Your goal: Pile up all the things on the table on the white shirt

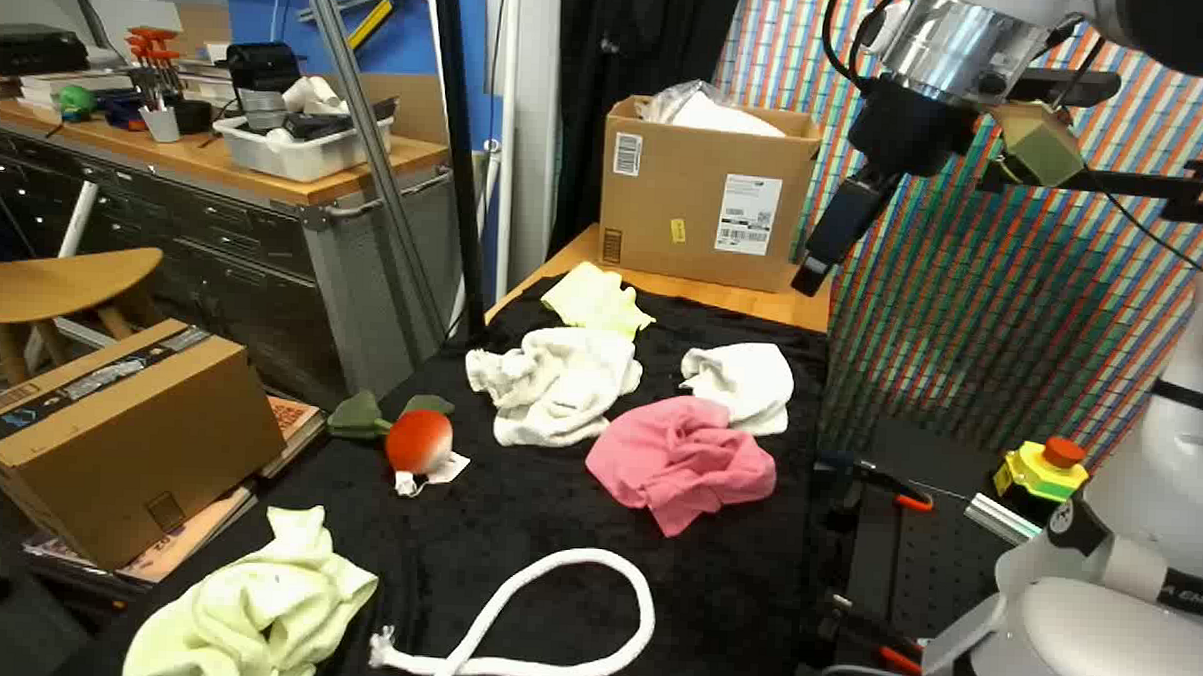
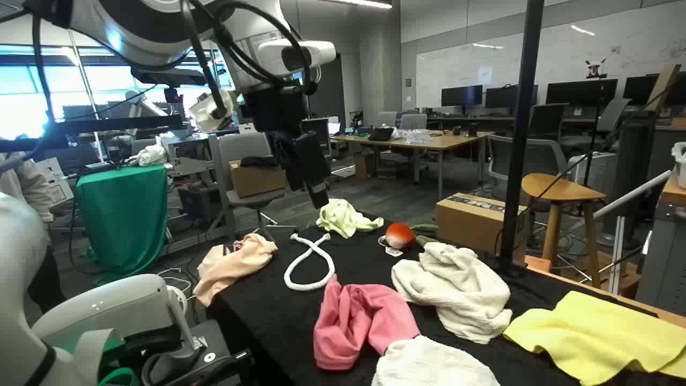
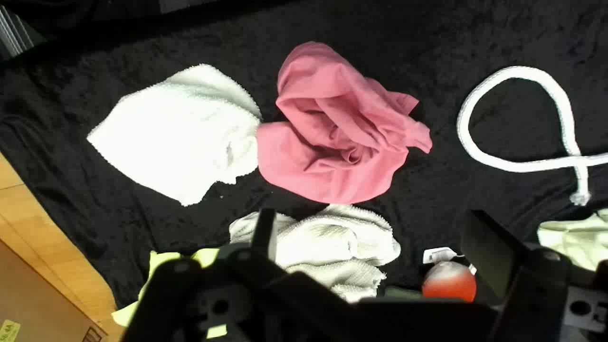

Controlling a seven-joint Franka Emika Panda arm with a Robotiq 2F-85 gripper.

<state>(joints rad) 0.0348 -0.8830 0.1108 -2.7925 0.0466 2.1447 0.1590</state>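
My gripper (image 3: pixel 370 216) is open and empty, held above the black-covered table; it shows edge-on in an exterior view (image 1: pixel 812 275). Two white cloths lie crumpled: one (image 3: pixel 180 137) touches the pink cloth (image 3: pixel 342 128), the other (image 3: pixel 337 237) is below it, between my fingers in the picture. I cannot tell which is the shirt. A yellow cloth (image 1: pixel 595 300), pale green cloth (image 1: pixel 262 606), white rope (image 1: pixel 594 556) in a loop and red-white radish toy (image 1: pixel 420 442) lie spread out. A peach cloth (image 2: pixel 236 262) hangs at the table edge in an exterior view.
A large cardboard box (image 1: pixel 701 201) stands at the table's end. Another box (image 1: pixel 123 431) sits on books beside the table. A black post (image 2: pixel 520 128) rises at the table's edge. An emergency stop (image 1: pixel 1042 468) is near the robot base.
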